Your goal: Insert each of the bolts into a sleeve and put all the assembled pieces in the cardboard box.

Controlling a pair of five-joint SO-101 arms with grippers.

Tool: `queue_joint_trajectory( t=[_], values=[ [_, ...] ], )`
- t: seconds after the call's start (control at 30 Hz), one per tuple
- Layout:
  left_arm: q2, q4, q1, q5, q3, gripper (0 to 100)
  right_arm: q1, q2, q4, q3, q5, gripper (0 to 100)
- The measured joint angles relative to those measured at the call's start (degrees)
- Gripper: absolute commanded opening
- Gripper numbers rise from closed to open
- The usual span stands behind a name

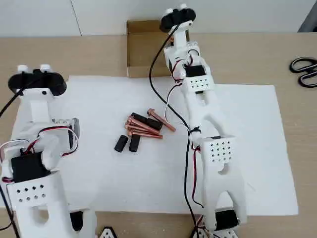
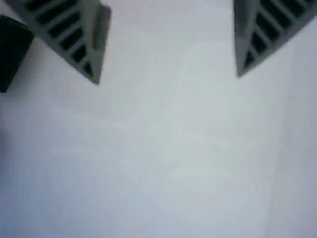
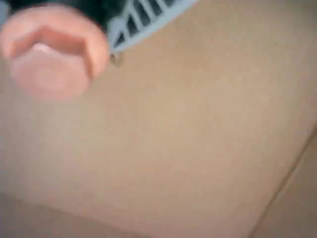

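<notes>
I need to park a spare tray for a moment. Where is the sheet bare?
Bare: the sheet in front of the bolts and sleeves, between the two arms; also the wide strip right of the right arm, toward the scissors. Crowded: the middle, from the pile to that arm.

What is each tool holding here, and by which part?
Right tool grips a copper-coloured metal bolt above the brown cardboard box; the grip spot is hidden. Left tool is open, holding nothing.

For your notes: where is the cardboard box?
In the high view, the cardboard box sits beyond the white sheet's far edge, under the right gripper, which holds a bolt.
</notes>
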Motion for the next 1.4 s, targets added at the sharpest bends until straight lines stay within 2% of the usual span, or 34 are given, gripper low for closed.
queue_joint_trajectory(
  t=[0.1,0.37,0.5,0.6,0.8,1.2,1.4],
  values=[
    [0.0,0.0,0.0,0.0,0.0,17,-0.1,1.6,0.0,-1.6,0.0,19.7],
    [0.0,0.0,0.0,0.0,0.0,17,-0.4,1.5,-0.1,-4.5,0.3,19.9],
    [0.0,0.0,0.0,0.0,0.0,17,-0.5,1.5,1.9,-10.4,2.5,19.9],
    [0.0,0.0,0.0,0.0,0.0,17,-1.1,1.5,9.0,-18.5,2.5,19.9],
    [0.0,0.0,0.0,0.0,0.0,17,-3.1,1.2,31.2,-38.4,2.5,19.9],
    [0.0,1.9,0.0,0.0,0.0,17,-5.5,-14.9,65.1,-40.8,2.5,19.7],
    [0.0,1.9,0.0,-1.7,0.7,17,-5.8,-21.9,68.6,-39.6,-2.0,17.7]
  ],
)
